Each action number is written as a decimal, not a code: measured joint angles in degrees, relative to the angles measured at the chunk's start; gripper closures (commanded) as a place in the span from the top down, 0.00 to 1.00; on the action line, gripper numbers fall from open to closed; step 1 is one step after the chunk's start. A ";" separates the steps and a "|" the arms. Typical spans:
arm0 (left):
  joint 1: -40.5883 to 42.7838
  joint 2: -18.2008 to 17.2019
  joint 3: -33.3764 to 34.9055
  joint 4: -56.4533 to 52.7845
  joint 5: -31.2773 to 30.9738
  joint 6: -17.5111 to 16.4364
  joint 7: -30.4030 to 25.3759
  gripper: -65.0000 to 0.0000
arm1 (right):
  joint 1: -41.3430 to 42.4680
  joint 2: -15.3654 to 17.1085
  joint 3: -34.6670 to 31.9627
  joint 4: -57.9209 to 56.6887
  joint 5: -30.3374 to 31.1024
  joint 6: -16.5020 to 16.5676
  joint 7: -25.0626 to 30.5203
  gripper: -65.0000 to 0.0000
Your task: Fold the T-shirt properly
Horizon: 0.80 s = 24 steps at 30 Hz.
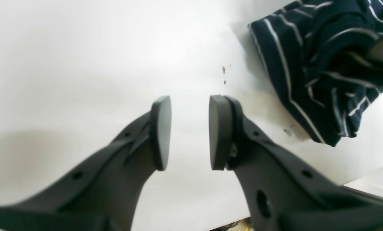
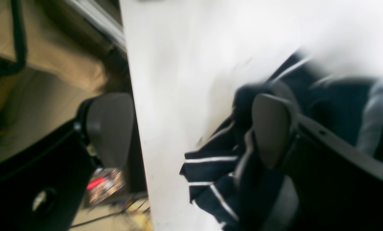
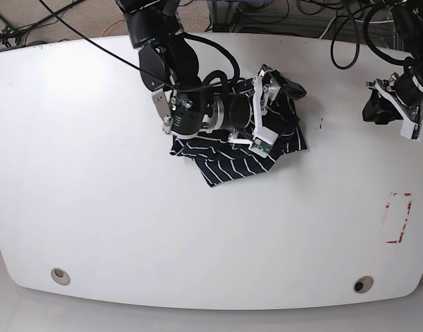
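Soft dark navy T-shirt with thin white stripes lies crumpled on white tabletop, back-centre, partly under my right arm. My right gripper: pads spread wide, nothing between them, one pad over fabric, other beyond table edge. My left gripper: pads partly apart, empty, above bare table beside shirt edge.

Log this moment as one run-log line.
T-shirt: bunched on table | right gripper: open over shirt | left gripper: open, empty
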<state>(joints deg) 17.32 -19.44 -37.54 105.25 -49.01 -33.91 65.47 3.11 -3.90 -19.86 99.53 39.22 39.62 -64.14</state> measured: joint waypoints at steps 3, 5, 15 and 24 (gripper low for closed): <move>-0.20 -0.22 0.26 0.00 0.22 -0.02 -0.35 0.27 | -1.25 1.38 3.39 5.18 1.53 0.33 1.60 0.86; -0.85 -0.17 2.86 -0.02 1.88 0.00 -0.31 0.27 | -1.16 2.71 6.23 5.38 0.96 0.44 1.95 0.86; -1.11 3.19 16.59 0.02 14.95 0.00 -1.07 0.27 | -1.90 8.37 15.98 5.60 0.02 0.00 1.22 0.86; -0.63 4.94 19.32 -1.44 21.03 -0.17 -3.63 0.26 | -0.59 7.08 3.98 6.16 -4.15 0.07 2.75 0.86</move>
<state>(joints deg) 16.69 -14.50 -18.22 103.81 -27.99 -34.09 61.84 2.52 3.18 -15.88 105.69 35.07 39.68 -61.39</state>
